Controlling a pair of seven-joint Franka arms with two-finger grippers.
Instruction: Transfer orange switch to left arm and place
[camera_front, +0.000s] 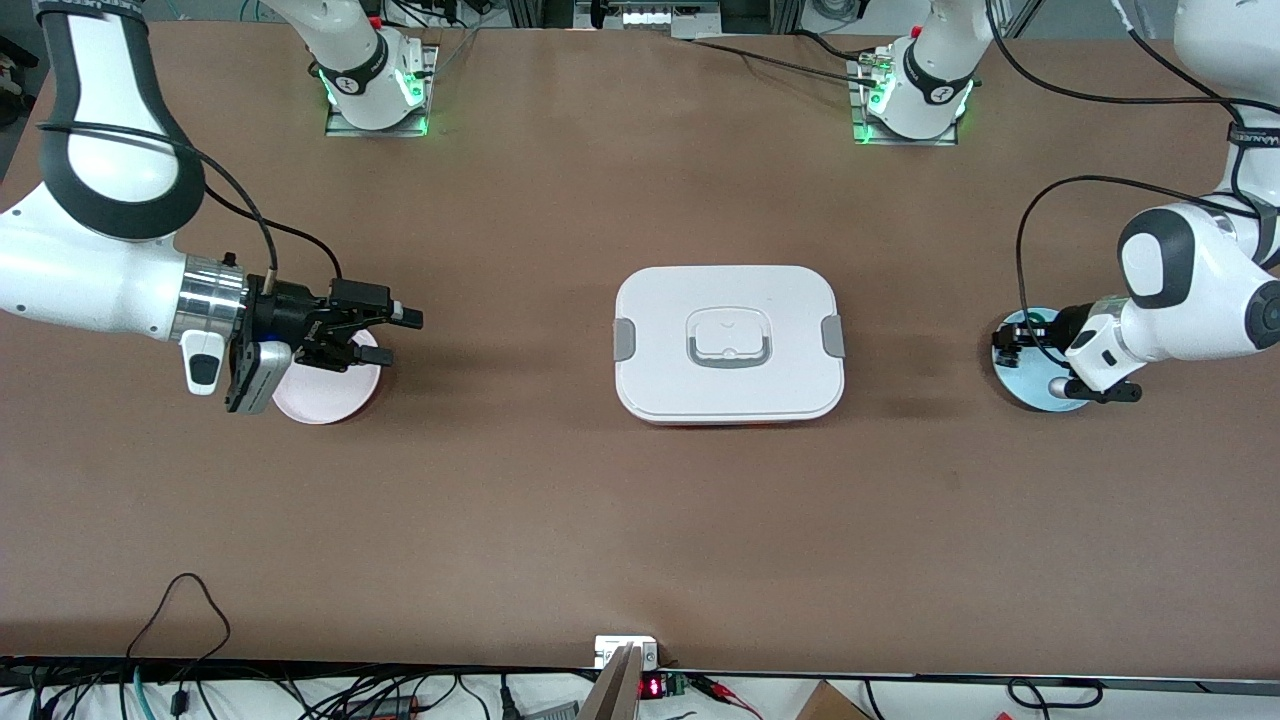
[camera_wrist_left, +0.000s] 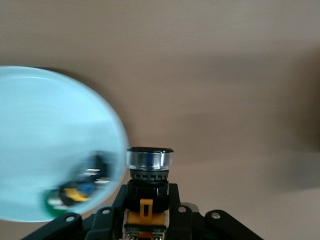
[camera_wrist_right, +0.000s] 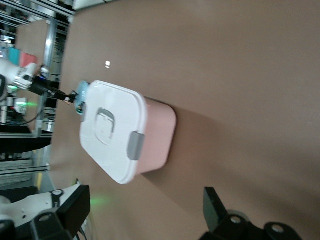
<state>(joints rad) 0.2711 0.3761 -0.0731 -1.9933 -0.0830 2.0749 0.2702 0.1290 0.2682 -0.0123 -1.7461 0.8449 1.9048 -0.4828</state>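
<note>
My left gripper is shut on the orange switch, a black cylinder with an orange band and a silver ring, and holds it upright just over the edge of the blue plate. In the left wrist view the gripper holds the switch by its lower body. My right gripper is open and empty above the pink plate, pointing toward the box. Its fingers stand wide apart in the right wrist view. The white box lies in the middle of the table between the two grippers.
A small green-capped switch with a blue and yellow body lies on the blue plate. The box has a pink base and grey latches. A cable loop lies near the table's front edge.
</note>
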